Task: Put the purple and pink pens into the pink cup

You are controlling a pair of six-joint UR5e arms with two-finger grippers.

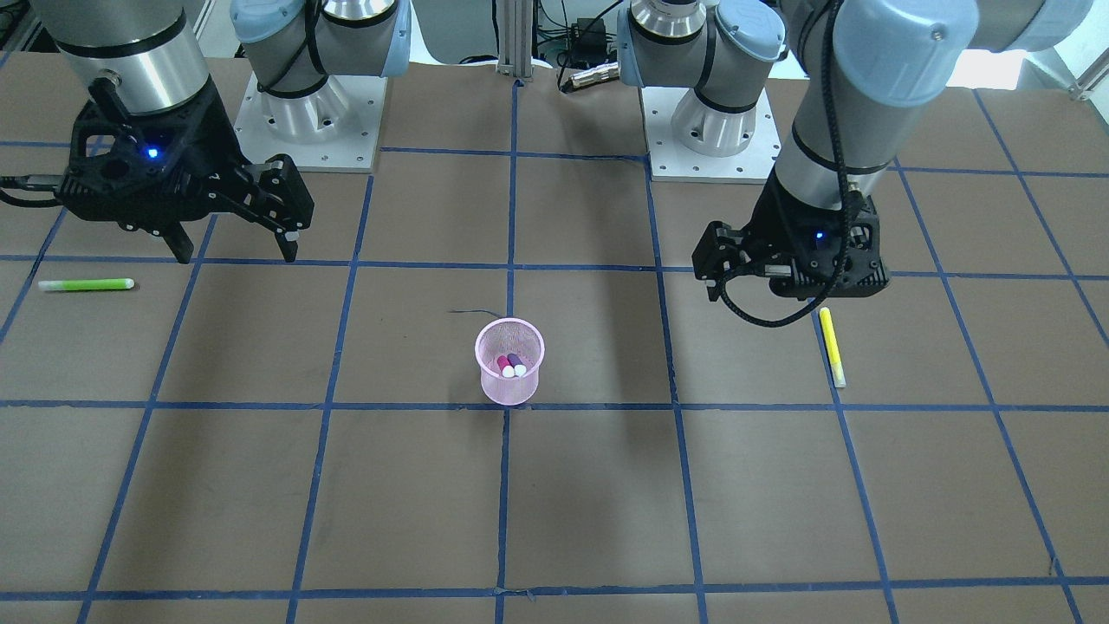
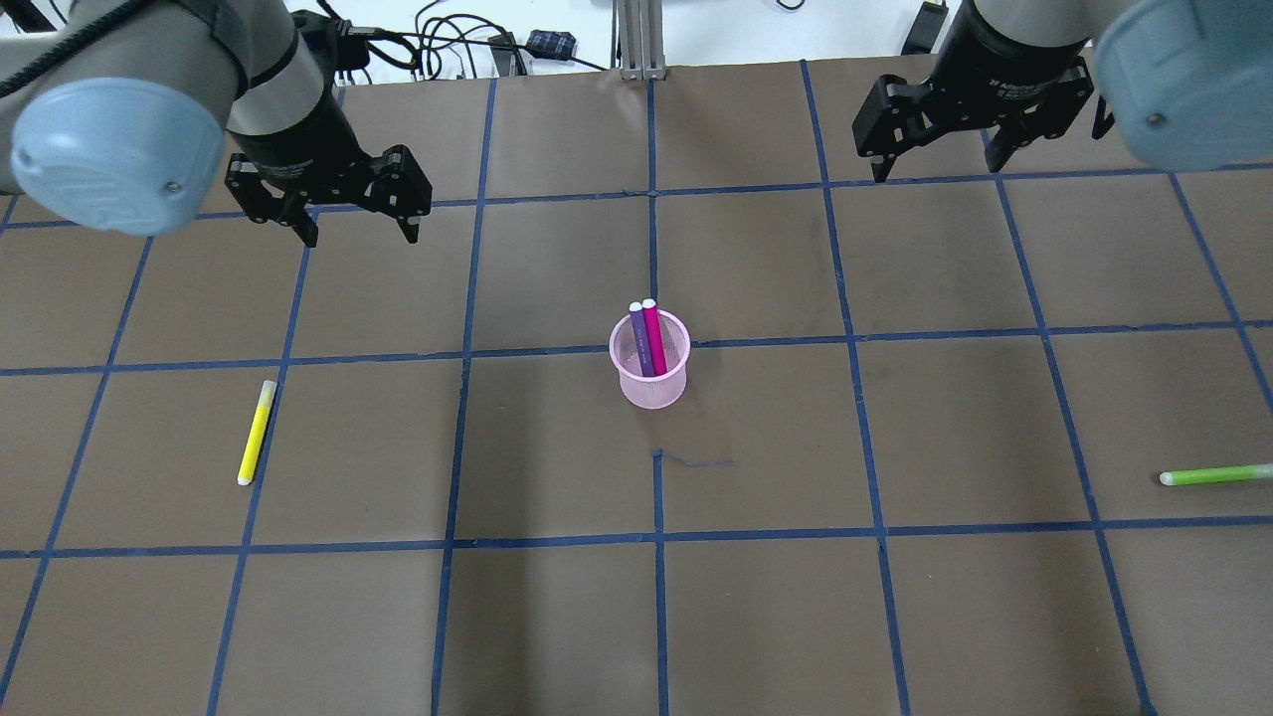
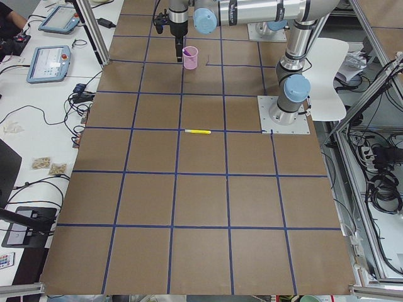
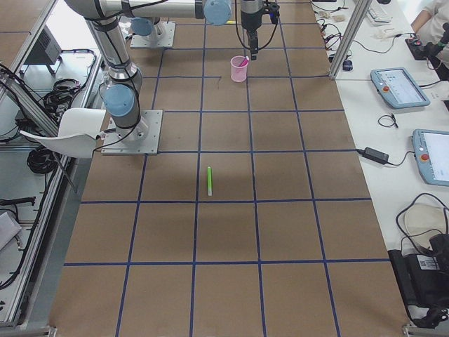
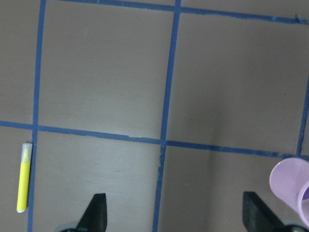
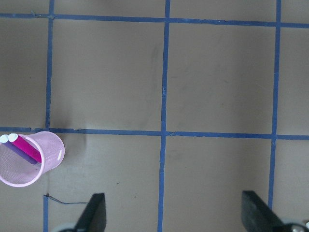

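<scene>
While the purple pen point(image 2: 640, 345) and the pink pen point(image 2: 654, 340) stand side by side inside the pink cup point(image 2: 653, 391), white ends up and leaning on the rim nearest the frame's top, both grippers hang well apart from it. The cup sits upright at the centre of the overhead view, on the brown table point(image 2: 895, 447), beside a crossing of blue tape lines. The left gripper point(image 2: 360, 237) is in the upper left of that view, jaws spread wide and empty. The right gripper point(image 2: 937, 170) is in the upper right, likewise wide and empty. A yellow pen point(image 2: 256, 433) lies flat at mid-left, and a green pen point(image 2: 1213, 475) lies at the right edge.
</scene>
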